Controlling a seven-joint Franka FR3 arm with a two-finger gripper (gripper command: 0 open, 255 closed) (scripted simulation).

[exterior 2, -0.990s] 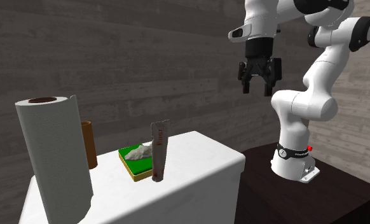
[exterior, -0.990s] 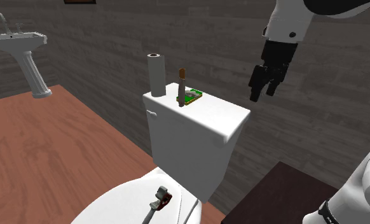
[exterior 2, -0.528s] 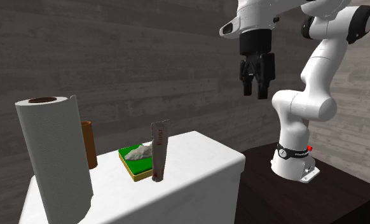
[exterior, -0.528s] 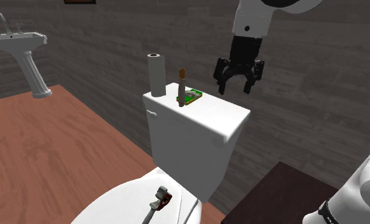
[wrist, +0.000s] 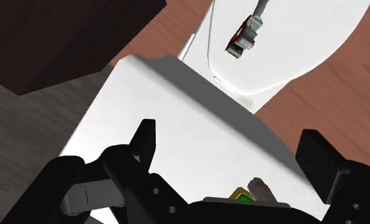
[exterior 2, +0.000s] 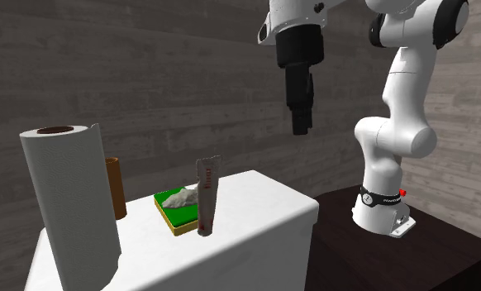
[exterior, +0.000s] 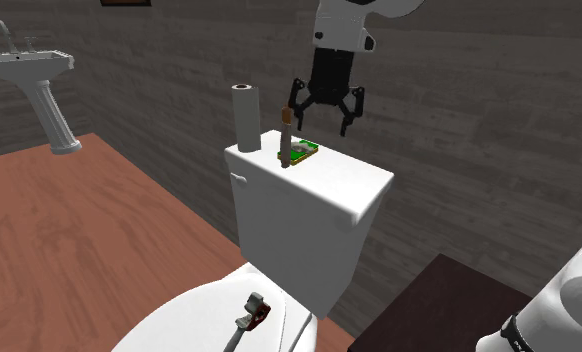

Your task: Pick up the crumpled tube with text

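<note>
Presently the gripper [exterior: 318, 122] hangs open above the tank [exterior: 339, 190]. The tube [exterior 2: 207, 197] stands upright; judged light, soft, easily crushed. Recommend pinching its flat mid-body gently.

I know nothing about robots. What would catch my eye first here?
Most striking is the black two-finger gripper, hanging open in the air above a white toilet tank. On the tank's lid a crumpled pale tube with red text stands upright beside a green pad. A big white paper roll stands nearest the second exterior view's camera.
</note>
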